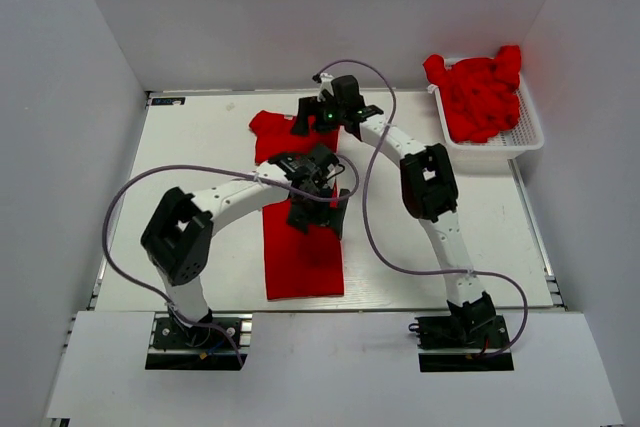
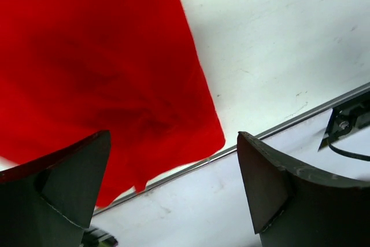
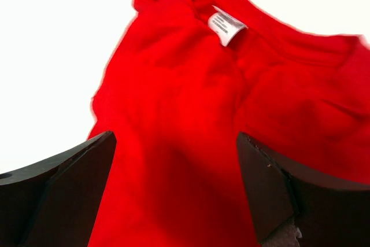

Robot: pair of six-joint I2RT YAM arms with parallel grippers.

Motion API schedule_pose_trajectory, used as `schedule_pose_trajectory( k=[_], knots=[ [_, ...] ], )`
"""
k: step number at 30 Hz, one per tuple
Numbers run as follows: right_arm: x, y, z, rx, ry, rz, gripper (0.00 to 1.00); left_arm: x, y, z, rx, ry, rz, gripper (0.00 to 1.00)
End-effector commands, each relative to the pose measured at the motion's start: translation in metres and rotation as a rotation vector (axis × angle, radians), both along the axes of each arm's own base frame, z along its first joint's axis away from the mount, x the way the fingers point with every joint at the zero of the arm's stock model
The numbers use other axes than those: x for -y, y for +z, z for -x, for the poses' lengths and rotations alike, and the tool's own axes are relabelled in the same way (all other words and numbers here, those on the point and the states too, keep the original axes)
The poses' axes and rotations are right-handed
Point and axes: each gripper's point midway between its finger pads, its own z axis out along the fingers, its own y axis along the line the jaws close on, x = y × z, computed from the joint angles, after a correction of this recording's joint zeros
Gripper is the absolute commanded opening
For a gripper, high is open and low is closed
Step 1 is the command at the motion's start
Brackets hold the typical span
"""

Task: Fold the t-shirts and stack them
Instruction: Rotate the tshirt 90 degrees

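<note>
On the smooth white table (image 1: 190,147), a soft red t-shirt (image 1: 303,252) lies as a long strip; left claw (image 2: 173,140) and right claw (image 3: 175,140) gape wide, empty.

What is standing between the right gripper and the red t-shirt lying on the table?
Nothing visible. The right gripper hangs open directly above the t-shirt, near its white neck label, with only bare cloth below it. The left gripper is open over the hem end, out of its path.

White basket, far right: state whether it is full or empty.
Full: the basket holds a heap of crumpled red t-shirts rising above its rim.
</note>
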Motion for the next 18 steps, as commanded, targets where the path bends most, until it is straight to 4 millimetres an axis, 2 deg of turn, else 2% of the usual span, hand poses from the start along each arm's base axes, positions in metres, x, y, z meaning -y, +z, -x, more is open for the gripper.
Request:
schedule_pose_trajectory(
  k=[1,3,5,6,7,8,9,10,11,12,14,15,16,17,18],
  knots=[
    [0.021,0.102,-0.002,0.213,0.010,0.002,0.90,-0.026,0.051,-0.012,0.154,0.046,-0.047,1.00],
    [0.027,0.115,0.005,0.223,0.018,0.025,0.90,-0.034,0.069,-0.009,0.192,0.065,-0.033,1.00],
    [0.033,0.148,0.009,0.313,0.034,0.045,0.90,-0.047,0.072,-0.003,0.190,0.103,-0.035,1.00],
    [0.038,0.140,0.018,0.298,0.058,0.098,0.90,-0.056,0.071,0.005,0.174,0.119,-0.058,1.00],
    [0.043,0.139,0.022,0.290,0.062,0.124,0.90,-0.067,0.080,0.007,0.207,0.147,-0.065,1.00],
    [0.054,0.159,0.034,0.357,0.096,0.183,0.90,-0.074,0.083,0.012,0.204,0.182,-0.074,1.00],
    [0.064,0.143,0.042,0.321,0.094,0.234,0.90,-0.089,0.078,0.025,0.173,0.202,-0.118,1.00],
    [0.077,0.111,0.055,0.263,0.085,0.307,0.90,-0.098,0.077,0.029,0.180,0.230,-0.137,1.00],
    [0.094,0.127,0.079,0.308,0.090,0.329,0.90,-0.105,0.086,0.035,0.193,0.281,-0.113,1.00],
    [0.098,0.130,0.085,0.342,0.072,0.334,0.90,-0.117,0.075,0.046,0.172,0.306,-0.145,1.00],
    [0.135,0.116,0.127,0.336,0.007,0.399,0.90,-0.131,0.064,0.061,0.150,0.377,-0.152,1.00],
    [0.144,0.134,0.141,0.373,-0.016,0.385,0.90,-0.134,0.060,0.065,0.141,0.399,-0.153,1.00],
    [0.151,0.132,0.152,0.358,-0.040,0.393,0.90,-0.139,0.057,0.068,0.125,0.425,-0.164,1.00],
    [0.165,0.104,0.182,0.286,-0.028,0.419,0.90,-0.141,0.051,0.074,0.095,0.466,-0.164,1.00],
    [0.170,0.115,0.198,0.299,-0.024,0.389,0.90,-0.142,0.048,0.078,0.080,0.476,-0.164,1.00]
  ],
)
